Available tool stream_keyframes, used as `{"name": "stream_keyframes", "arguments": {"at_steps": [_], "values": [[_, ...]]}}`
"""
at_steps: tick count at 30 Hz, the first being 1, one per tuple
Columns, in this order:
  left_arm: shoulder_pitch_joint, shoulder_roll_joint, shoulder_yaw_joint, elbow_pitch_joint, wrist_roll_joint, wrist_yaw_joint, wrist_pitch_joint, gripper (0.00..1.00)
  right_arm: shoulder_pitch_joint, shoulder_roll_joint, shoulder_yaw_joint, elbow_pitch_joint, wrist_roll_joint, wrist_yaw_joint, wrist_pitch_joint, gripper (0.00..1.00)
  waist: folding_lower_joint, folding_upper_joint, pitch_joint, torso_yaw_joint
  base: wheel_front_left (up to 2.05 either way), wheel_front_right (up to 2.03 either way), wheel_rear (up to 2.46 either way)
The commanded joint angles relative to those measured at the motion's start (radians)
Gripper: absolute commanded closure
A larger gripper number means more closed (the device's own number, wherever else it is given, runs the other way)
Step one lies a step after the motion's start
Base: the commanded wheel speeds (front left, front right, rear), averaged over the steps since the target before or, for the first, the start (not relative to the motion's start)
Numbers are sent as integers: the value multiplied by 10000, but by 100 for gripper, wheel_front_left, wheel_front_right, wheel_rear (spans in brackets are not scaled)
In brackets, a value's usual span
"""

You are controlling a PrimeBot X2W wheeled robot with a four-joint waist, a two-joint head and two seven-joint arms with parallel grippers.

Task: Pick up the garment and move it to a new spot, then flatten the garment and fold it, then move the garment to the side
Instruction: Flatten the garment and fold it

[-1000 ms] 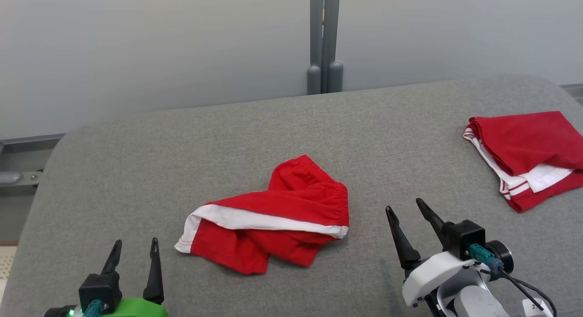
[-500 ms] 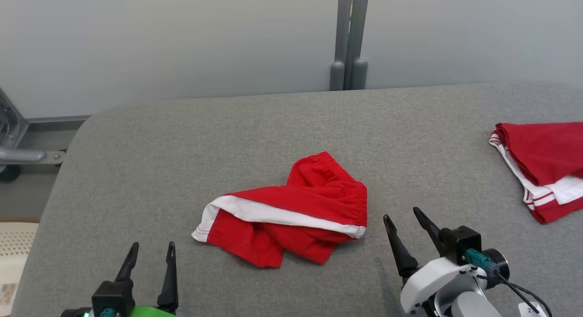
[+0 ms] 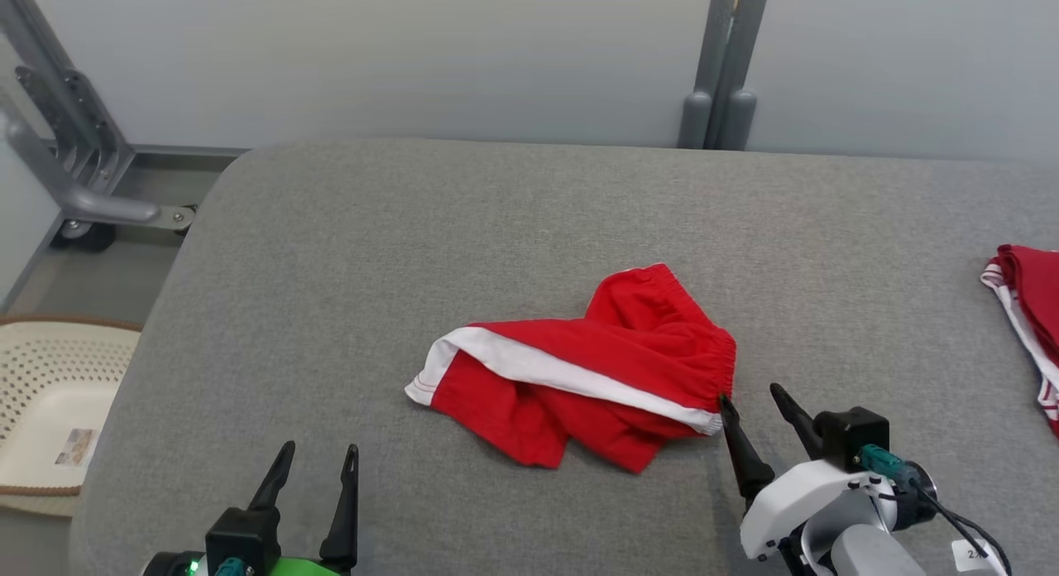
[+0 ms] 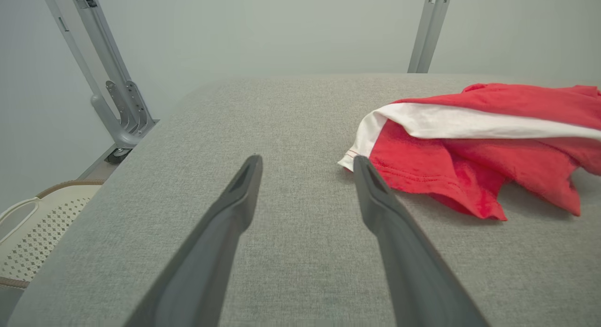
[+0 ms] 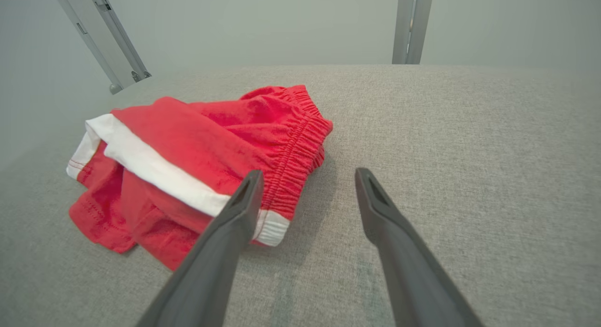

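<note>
Here the crumpled red garment lies on the grey table; the left gripper and right gripper both gape wide, empty, the right just beside its waistband.

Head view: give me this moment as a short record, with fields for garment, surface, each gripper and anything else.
garment: red shorts, white stripe, crumpled, mid-table
surface: grey padded table
left gripper: open, apart from the shorts
right gripper: open, beside the waistband, nothing held
other: second red garment at right edge; cream basket on the floor, left
</note>
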Motion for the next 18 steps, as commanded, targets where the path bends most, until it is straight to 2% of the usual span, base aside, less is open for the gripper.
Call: {"name": "stream_keyframes", "arguments": {"at_steps": [1,7,8,9,10,12,13,18], "values": [[-218,-21,38,3,28,-36,-30,0,-191,-32,-143,75,122,-16,-23,0,0,0,379,500,0,0,0],[-297,-64,54,-18,47,-96,-30,0,-488,-16,-270,406,369,-14,-23,0,0,0,632,870,0,0,0],[-325,-72,49,-30,43,-97,-30,0,-613,-21,-284,520,437,-16,-23,14,0,0,697,943,0,0,0],[-330,-78,37,-36,45,-101,-30,0,-664,-18,-280,550,465,-16,-23,38,0,0,727,971,0,0,0],[-328,-81,24,-54,48,-106,-30,0,-694,-16,-253,554,490,-14,-23,53,0,0,752,990,0,0,0],[-331,-91,-8,-81,49,-113,-30,0,-765,-17,-245,459,495,-16,-23,94,0,0,809,1005,0,0,0],[-340,-101,-18,-100,41,-115,-30,0,-828,-35,-345,337,507,-16,-23,100,0,0,841,999,0,0,0],[-410,-147,-161,-70,-13,-119,-30,0,-1243,-270,-626,23,269,-16,-23,100,0,0,1003,892,0,0,0]]}}
